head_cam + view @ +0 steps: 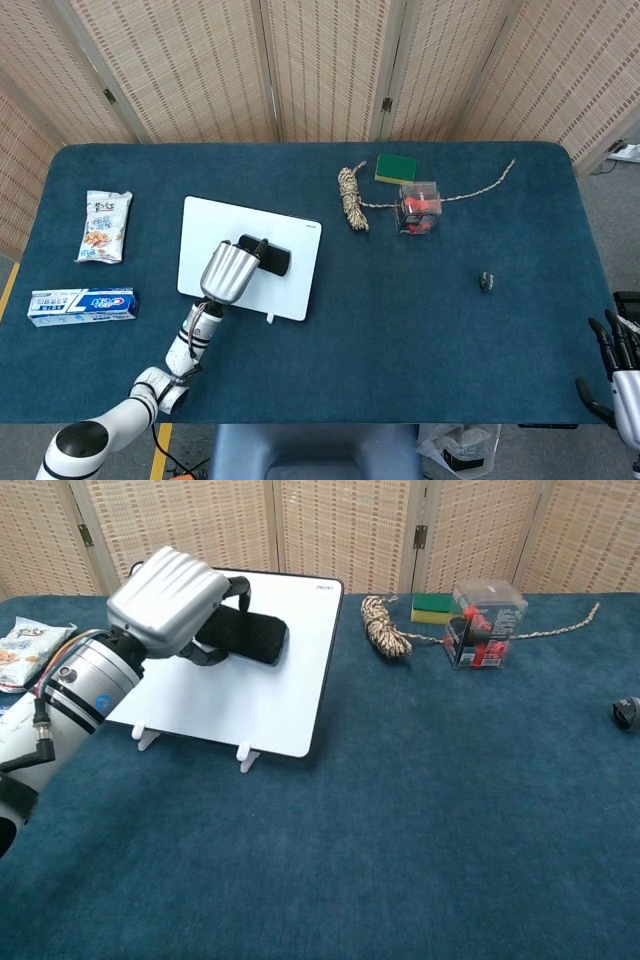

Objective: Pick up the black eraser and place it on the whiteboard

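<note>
No text is legible. The whiteboard (262, 695) carries a small mark at its far right corner, the snack packet (104, 227) and toothpaste box (81, 305) carry printing; all too small to read.

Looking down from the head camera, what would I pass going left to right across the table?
Toothpaste box, snack packet, whiteboard with the left hand holding the black eraser over it, rope coil, clear box, small dark object, right hand.

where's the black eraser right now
The black eraser is over the middle of the whiteboard, left of table centre in both views, gripped by the left hand; contact with the board is unclear.
</note>
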Controlling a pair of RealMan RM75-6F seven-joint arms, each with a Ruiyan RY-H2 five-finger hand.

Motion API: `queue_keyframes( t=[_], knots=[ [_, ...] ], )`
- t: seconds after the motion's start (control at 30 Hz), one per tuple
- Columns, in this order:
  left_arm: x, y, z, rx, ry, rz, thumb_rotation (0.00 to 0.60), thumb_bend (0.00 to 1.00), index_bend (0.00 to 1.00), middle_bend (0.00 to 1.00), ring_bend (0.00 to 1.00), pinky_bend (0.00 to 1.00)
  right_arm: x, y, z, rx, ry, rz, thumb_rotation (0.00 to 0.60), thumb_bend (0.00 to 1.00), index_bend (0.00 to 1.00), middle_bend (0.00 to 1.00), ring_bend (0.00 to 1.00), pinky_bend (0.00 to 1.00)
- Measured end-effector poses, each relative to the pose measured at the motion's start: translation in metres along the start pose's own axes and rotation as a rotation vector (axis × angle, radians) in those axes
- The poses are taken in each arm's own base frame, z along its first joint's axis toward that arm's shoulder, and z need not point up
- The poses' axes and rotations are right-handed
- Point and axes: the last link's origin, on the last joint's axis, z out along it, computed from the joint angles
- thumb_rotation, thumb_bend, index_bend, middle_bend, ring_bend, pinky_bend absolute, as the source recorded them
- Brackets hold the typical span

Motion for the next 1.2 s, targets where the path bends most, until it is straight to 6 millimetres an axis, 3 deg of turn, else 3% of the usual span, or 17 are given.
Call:
queue_keyframes(
  t=[0.17,0.33,0.63,0.73,0.87,0.97,1.2],
  knots=[
    [0.000,0.001,-0.001,-0.005,0.002,0.008,0.600,0.23,0.23,1.00,1.00,1.00,0.000,0.000,-0.001,0.000,0.004,0.001,0.600,0.34,0.00,0.00,0.08,0.13],
    [0.004,0.003,-0.004,-0.011,0.015,0.010,0.600,0.23,0.19,1.00,1.00,1.00,0.000,0.000,0.000,-0.001,0.002,-0.004,0.600,0.33,0.00,0.00,0.08,0.13],
    [0.020,0.004,-0.036,-0.042,0.027,-0.055,0.600,0.23,0.14,1.00,1.00,1.00,-0.004,-0.004,0.002,-0.001,-0.005,-0.026,0.600,0.33,0.00,0.00,0.08,0.13],
    [0.035,0.001,-0.067,-0.074,0.035,-0.106,0.600,0.23,0.12,1.00,0.98,1.00,-0.005,-0.005,0.002,-0.002,-0.006,-0.030,0.600,0.33,0.00,0.00,0.08,0.13],
    [0.061,-0.022,-0.142,-0.092,0.009,-0.124,0.600,0.23,0.11,1.00,0.90,0.98,-0.006,-0.007,0.001,-0.002,-0.009,-0.033,0.600,0.33,0.00,0.00,0.08,0.13],
    [0.081,-0.042,-0.190,-0.074,-0.019,-0.106,0.600,0.23,0.11,1.00,0.79,0.87,-0.006,-0.008,0.001,-0.002,-0.009,-0.037,0.600,0.33,0.00,0.00,0.08,0.13],
    [0.115,-0.081,-0.282,0.150,-0.160,-0.123,0.600,0.23,0.00,0.68,0.45,0.54,-0.014,-0.013,0.006,-0.006,-0.034,-0.068,0.600,0.33,0.00,0.00,0.09,0.13]
  ],
)
